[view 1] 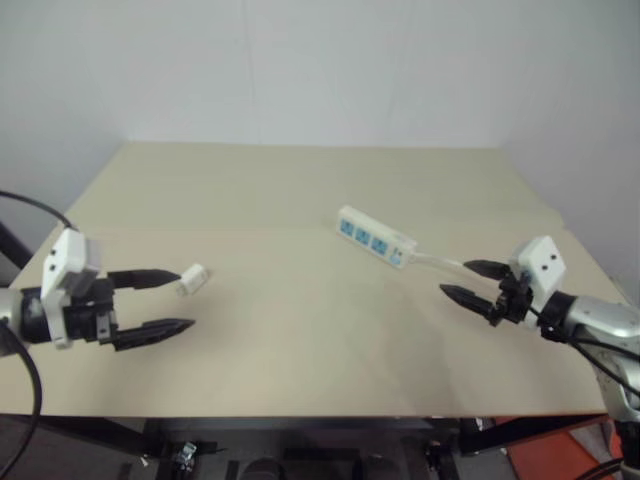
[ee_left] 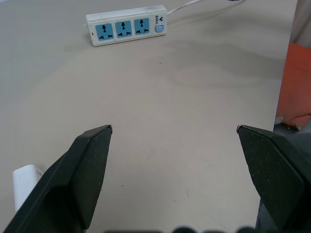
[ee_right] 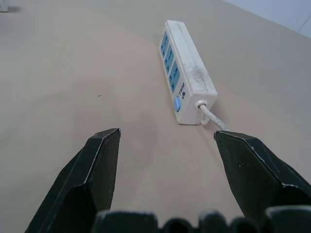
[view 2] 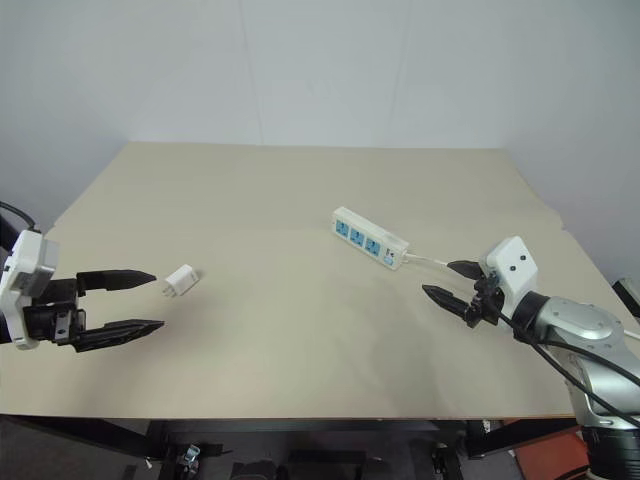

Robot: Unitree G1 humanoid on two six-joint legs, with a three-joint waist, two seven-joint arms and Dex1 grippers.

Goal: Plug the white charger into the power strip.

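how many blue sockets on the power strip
3, in a row along the power strip: one at the end away from the switch, one in the middle, one beside the blue switch.

Long narrow white plastic power strip: three blue sockets, blue switch, white cord. Small boxy plastic charger: white. Flat tabletop: plain beige.

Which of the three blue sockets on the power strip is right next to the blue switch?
On the power strip, the socket at the cord end; the other two sit farther toward the strip's free end.
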